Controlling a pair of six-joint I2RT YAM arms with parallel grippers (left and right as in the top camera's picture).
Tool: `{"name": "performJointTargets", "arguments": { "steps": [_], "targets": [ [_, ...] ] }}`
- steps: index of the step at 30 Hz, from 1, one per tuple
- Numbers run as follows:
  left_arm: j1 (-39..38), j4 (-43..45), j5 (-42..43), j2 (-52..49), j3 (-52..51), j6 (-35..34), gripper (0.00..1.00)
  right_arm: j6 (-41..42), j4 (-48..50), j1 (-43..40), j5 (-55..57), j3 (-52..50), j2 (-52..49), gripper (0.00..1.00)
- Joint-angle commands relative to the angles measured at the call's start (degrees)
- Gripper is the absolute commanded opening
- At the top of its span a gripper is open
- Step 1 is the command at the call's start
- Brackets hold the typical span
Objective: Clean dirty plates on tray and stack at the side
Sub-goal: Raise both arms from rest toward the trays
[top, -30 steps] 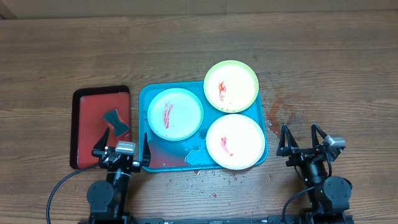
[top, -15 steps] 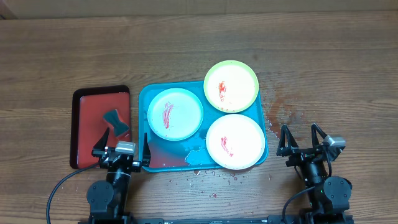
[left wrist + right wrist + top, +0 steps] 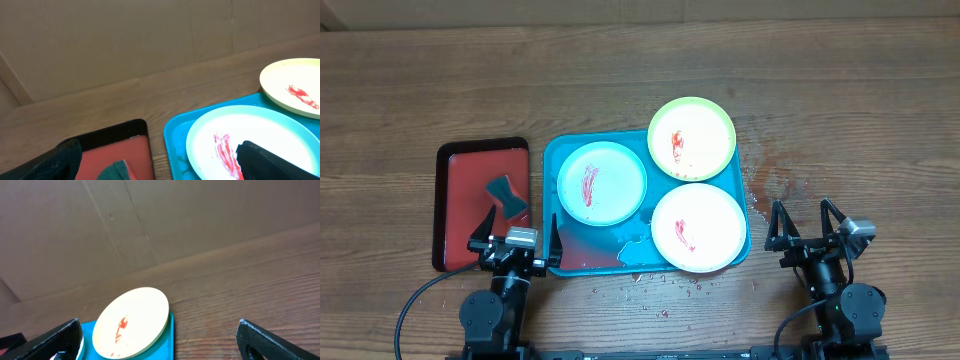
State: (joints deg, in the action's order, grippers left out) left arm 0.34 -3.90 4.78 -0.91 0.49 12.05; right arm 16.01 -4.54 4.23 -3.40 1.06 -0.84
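Note:
The teal-blue tray [image 3: 557, 152] holds three plates with red sauce smears. The light-blue-rimmed plate [image 3: 602, 183] lies at its left. The yellow-green plate [image 3: 691, 138] overhangs its far right corner. The pale yellow plate [image 3: 698, 228] lies at its near right. My left gripper [image 3: 517, 234] is open and empty at the tray's near left corner. My right gripper [image 3: 804, 224] is open and empty, right of the tray. The left wrist view shows the tray [image 3: 175, 137], the light-blue plate [image 3: 250, 135] and the yellow-green plate [image 3: 295, 85]. The right wrist view shows the yellow-green plate [image 3: 132, 320].
A dark red black-rimmed tray [image 3: 460, 225] lies left of the teal tray, with a dark sponge [image 3: 506, 193] on it; the sponge also shows in the left wrist view [image 3: 117, 171]. Sauce specks [image 3: 660, 285] dot the table before the tray. A wet stain [image 3: 775, 180] lies to its right.

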Motion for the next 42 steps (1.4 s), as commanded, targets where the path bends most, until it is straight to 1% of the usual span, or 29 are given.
{"name": "performJointTargets", "arguments": {
  "steps": [1, 18, 20, 22, 24, 27, 31, 34, 38, 39, 42],
  "targets": [
    [-0.52, -0.13, 0.61, 0.52, -0.22, 0.63, 1.00, -1.25, 0.63, 0.26, 0.37, -0.59, 0.61, 1.00],
    [-0.52, -0.13, 0.68, 0.52, -0.22, 0.63, 0.99, -0.98, 0.70, 0.26, 0.68, -0.59, 0.61, 1.00],
    [-0.52, -0.02, 0.63, 0.52, -0.22, 0.59, 1.00, -1.03, 1.51, 0.26, -0.79, -0.59, 0.61, 1.00],
    [-0.52, 1.20, 3.67, 0.52, -0.22, 0.09, 1.00, -1.05, 2.78, 0.26, -4.24, -0.57, 0.61, 1.00],
    [-0.52, 2.54, 9.16, 0.52, -0.22, 0.09, 1.00, -1.05, 3.15, 0.26, -7.54, -0.26, 0.61, 1.00],
    [-0.52, 1.18, 12.94, 0.46, 1.53, -2.14, 1.00, -1.05, 2.49, 0.26, -10.75, 1.68, 0.22, 1.00],
    [-0.52, -5.40, 13.31, -1.36, 8.61, -3.96, 1.00, -1.05, 2.08, 0.26, -13.70, 7.13, -3.21, 1.00],
    [-0.52, -12.52, 13.31, -5.35, 17.90, -3.96, 1.00, -1.07, 0.02, 0.26, -16.22, 13.44, -8.63, 1.00],
    [-0.52, -24.22, 14.62, -13.57, 31.69, -3.96, 1.00, -1.09, -5.92, 0.26, -20.37, 24.52, -19.43, 1.00],
    [-0.52, -29.00, 15.26, -17.31, 37.05, -3.96, 1.00, -1.09, -9.07, 0.26, -21.57, 29.07, -23.82, 1.00],
    [-0.50, -37.73, 14.49, -24.63, 46.47, -3.93, 1.00, -1.14, -15.76, 0.26, -22.49, 37.20, -31.34, 1.00]
  ]
}}
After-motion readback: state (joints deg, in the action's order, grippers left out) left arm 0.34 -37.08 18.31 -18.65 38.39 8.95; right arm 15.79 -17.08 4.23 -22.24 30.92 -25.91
